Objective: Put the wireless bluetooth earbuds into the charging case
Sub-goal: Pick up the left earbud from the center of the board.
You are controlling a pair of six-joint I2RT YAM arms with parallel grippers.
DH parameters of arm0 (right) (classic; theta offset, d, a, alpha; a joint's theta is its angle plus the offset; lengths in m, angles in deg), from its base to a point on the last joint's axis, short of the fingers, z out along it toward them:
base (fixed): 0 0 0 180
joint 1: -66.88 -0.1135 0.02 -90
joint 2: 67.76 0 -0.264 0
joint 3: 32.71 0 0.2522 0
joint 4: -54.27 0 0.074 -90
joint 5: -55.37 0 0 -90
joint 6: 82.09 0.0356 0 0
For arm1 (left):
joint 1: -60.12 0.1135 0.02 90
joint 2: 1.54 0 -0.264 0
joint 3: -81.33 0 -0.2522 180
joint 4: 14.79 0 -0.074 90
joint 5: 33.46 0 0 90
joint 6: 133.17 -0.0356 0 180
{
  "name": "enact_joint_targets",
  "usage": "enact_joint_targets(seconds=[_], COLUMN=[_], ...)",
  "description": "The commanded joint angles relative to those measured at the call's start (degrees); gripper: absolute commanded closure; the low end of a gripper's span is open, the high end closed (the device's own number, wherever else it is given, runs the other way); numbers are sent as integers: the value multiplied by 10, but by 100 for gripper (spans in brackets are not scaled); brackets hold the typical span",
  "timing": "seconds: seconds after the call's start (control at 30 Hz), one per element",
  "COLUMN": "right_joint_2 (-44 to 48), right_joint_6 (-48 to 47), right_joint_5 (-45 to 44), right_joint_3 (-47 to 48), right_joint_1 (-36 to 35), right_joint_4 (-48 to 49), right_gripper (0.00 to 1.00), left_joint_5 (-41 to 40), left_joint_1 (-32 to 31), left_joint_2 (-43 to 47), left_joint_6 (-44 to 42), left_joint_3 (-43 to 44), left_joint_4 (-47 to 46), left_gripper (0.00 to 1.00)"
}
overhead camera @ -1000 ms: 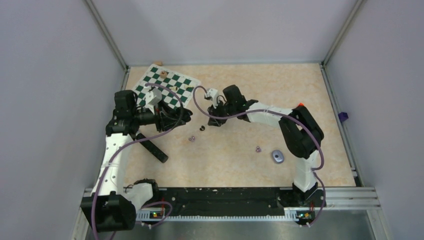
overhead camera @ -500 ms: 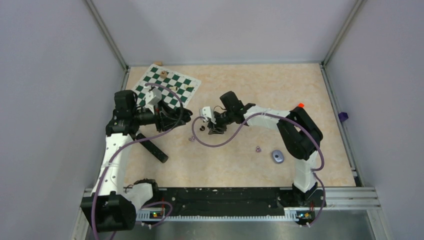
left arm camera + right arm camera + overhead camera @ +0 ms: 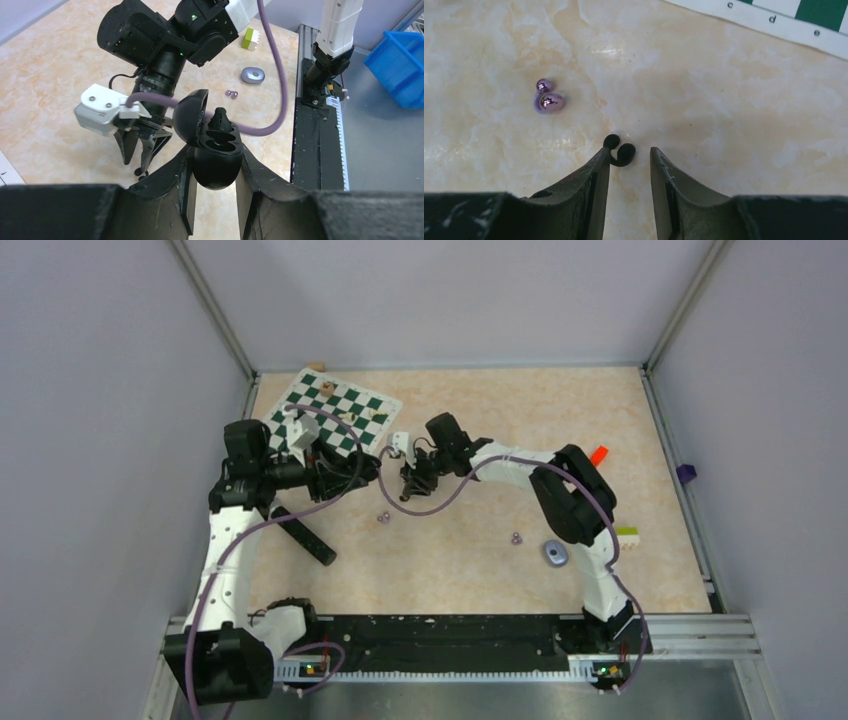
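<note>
My left gripper (image 3: 214, 156) is shut on a black charging case (image 3: 217, 159), held off the table with its lid (image 3: 191, 116) swung open and two hollow seats showing. My right gripper (image 3: 629, 152) points down at the table, open. A glossy black earbud (image 3: 621, 151) lies at its tips, touching the left finger and apart from the right one. That black earbud (image 3: 141, 173) also shows under the right gripper in the left wrist view. One pale purple earbud (image 3: 549, 101) lies a little to the left, and another purple earbud (image 3: 516, 537) sits near a grey-blue oval case (image 3: 556, 552).
A green-and-white chess mat (image 3: 335, 415) with small pieces lies at the back left. A black bar (image 3: 305, 535) rests beside the left arm. A green-and-white brick (image 3: 627, 534) sits at the right. A blue bin (image 3: 400, 65) stands off the table.
My right gripper has swung left and come down over the black earbud. The left gripper with the open case has shifted slightly.
</note>
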Motion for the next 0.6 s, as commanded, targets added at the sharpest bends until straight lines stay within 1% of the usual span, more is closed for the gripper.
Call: enact_joint_targets(seconds=[0.0, 0.3, 0.47, 0.57], right_joint_2=[-25, -50, -56, -56], right_joint_6=[92, 141, 154, 156], right_joint_5=[-30, -35, -37, -38], right_joint_3=[43, 49, 57, 59], right_joint_1=[-3, -3, -3, -3], right_joint_4=[9, 7, 7, 5], right_gripper=[65, 67, 71, 76], left_joint_5=[30, 32, 32, 32], left_joint_1=[-1, -1, 0, 0], left_joint_2=[14, 14, 14, 14], left_joint_6=[4, 4, 5, 5], left_joint_3=[2, 3, 4, 3], left_joint_4=[-12, -13, -12, -13], left_gripper=[100, 100, 100, 100])
